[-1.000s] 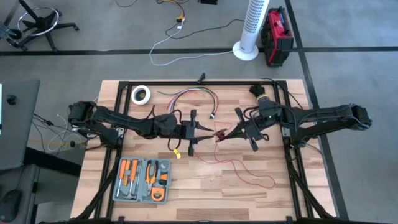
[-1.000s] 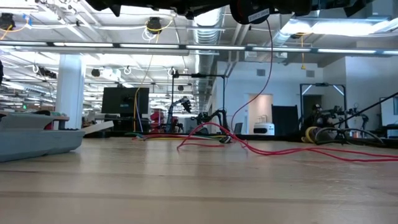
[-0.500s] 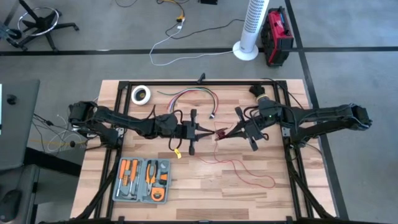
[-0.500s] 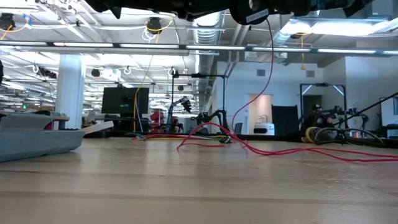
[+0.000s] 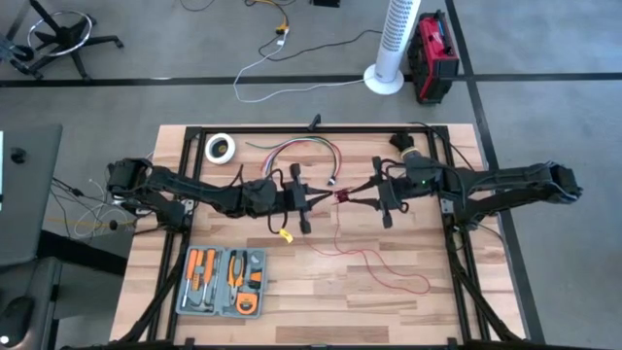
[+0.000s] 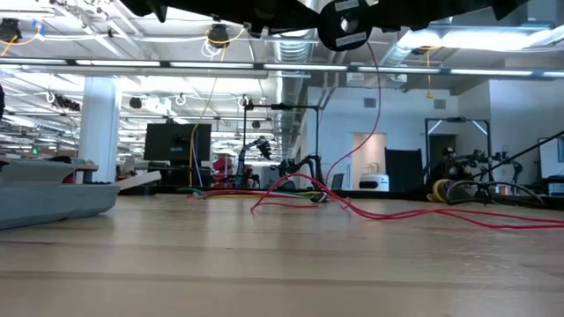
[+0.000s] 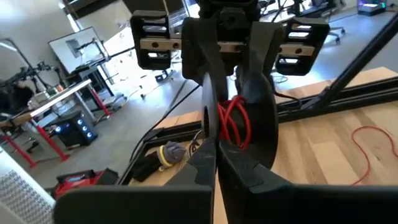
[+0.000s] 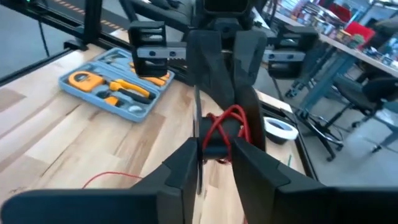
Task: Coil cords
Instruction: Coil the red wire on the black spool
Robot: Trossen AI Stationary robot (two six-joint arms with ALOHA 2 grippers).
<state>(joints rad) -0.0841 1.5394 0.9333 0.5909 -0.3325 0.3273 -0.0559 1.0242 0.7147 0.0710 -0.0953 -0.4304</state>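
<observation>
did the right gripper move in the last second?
Yes. In the high view the right gripper has shifted toward the table's far edge, nearer the coloured wire bundle, meeting the left gripper at the red wire.

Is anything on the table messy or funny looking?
Yes: the red wire sprawls in loose squiggles across the table. Only a small bundle is coiled, pinched between the left gripper and right gripper.

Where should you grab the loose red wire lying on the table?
Probably pinch the red wire from straight above, on the stretch lying nearest below the bundle where the left gripper and right gripper meet over mid-table. It lies flat and thread-thin, so a sideways grab would likely slide off.
</observation>
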